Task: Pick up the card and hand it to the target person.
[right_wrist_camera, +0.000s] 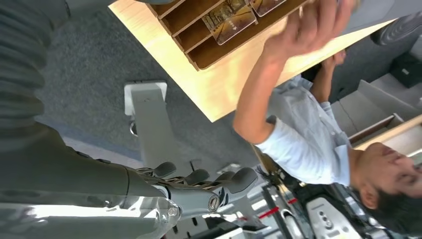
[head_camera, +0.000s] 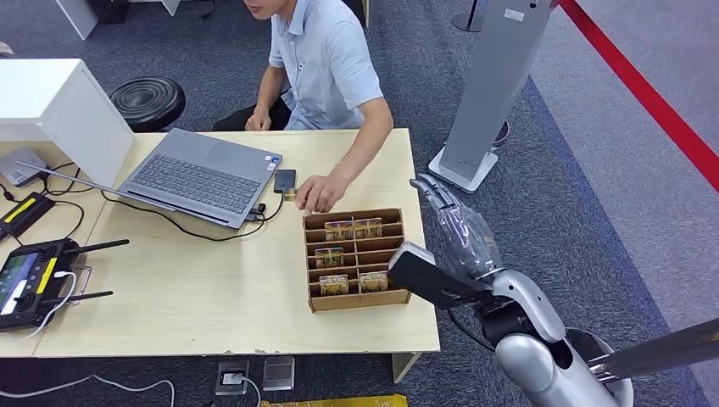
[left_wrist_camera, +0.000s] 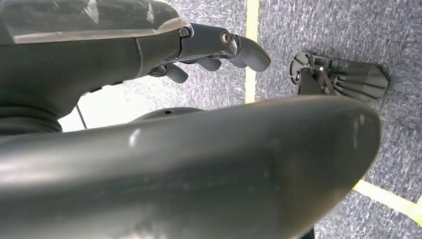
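Head view: the right hand (head_camera: pixel 454 222), fingers spread and holding nothing, hovered right of centre beside the wooden rack (head_camera: pixel 356 259), where 5 cards (head_camera: pixel 329 257) stood. The person's hand (head_camera: pixel 318 193) rested just above it.

Left wrist view: the left hand (left_wrist_camera: pixel 219 50) hung with fingers curled, holding nothing.

Right wrist view: the fingers (right_wrist_camera: pixel 199 177) were apart, lower centre.

Whether a card was yet to be picked or one had been handed over, I could not tell.

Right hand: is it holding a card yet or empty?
Empty. The right hand hangs beside the table edge with fingers apart and nothing in them; the cards stand in the wooden rack.
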Robot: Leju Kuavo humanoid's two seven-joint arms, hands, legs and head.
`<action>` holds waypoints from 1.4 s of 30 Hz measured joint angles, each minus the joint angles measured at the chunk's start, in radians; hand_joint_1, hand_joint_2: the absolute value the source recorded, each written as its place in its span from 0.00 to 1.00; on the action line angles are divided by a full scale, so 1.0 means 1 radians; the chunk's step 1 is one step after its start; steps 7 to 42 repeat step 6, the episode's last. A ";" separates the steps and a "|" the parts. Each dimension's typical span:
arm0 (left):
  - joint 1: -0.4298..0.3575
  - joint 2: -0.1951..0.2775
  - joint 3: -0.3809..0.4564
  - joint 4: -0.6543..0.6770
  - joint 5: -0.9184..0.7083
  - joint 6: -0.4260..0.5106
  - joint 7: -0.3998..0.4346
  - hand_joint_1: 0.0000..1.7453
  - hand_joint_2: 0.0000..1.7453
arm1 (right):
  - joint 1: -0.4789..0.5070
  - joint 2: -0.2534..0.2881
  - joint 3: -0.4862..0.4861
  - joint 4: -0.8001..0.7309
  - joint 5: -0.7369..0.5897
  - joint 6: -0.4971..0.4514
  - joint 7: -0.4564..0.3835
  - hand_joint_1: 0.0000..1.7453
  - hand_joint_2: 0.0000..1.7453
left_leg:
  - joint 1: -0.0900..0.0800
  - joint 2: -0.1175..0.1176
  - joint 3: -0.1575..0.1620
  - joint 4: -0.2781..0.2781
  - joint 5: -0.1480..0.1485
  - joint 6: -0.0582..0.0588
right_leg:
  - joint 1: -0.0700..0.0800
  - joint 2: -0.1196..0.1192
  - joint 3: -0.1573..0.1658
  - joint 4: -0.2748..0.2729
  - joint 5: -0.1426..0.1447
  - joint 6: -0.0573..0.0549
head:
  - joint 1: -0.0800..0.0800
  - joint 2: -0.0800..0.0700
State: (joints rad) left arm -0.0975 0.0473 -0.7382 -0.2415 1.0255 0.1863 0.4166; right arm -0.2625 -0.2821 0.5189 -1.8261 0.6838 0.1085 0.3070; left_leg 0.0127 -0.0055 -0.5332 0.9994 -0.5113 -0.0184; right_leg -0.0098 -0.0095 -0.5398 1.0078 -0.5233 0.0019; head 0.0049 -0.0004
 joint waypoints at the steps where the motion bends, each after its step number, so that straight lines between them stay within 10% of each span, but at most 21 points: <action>1: 0.000 0.000 0.000 0.000 0.001 -0.004 0.000 0.00 0.00 | 0.007 -0.002 -0.001 -0.006 0.009 0.003 -0.016 0.00 1.00 | 0.000 0.000 0.000 0.000 0.000 0.000 | 0.000 0.000 0.000 0.000 0.000 0.000 | 0.000 0.000; 42: -0.001 0.001 0.000 0.000 0.005 -0.016 -0.001 0.00 0.00 | 0.038 -0.007 -0.002 -0.018 0.032 0.010 -0.067 0.00 1.00 | 0.000 0.000 0.000 0.000 0.000 0.000 | 0.000 0.000 0.000 0.000 0.000 0.000 | -0.001 0.000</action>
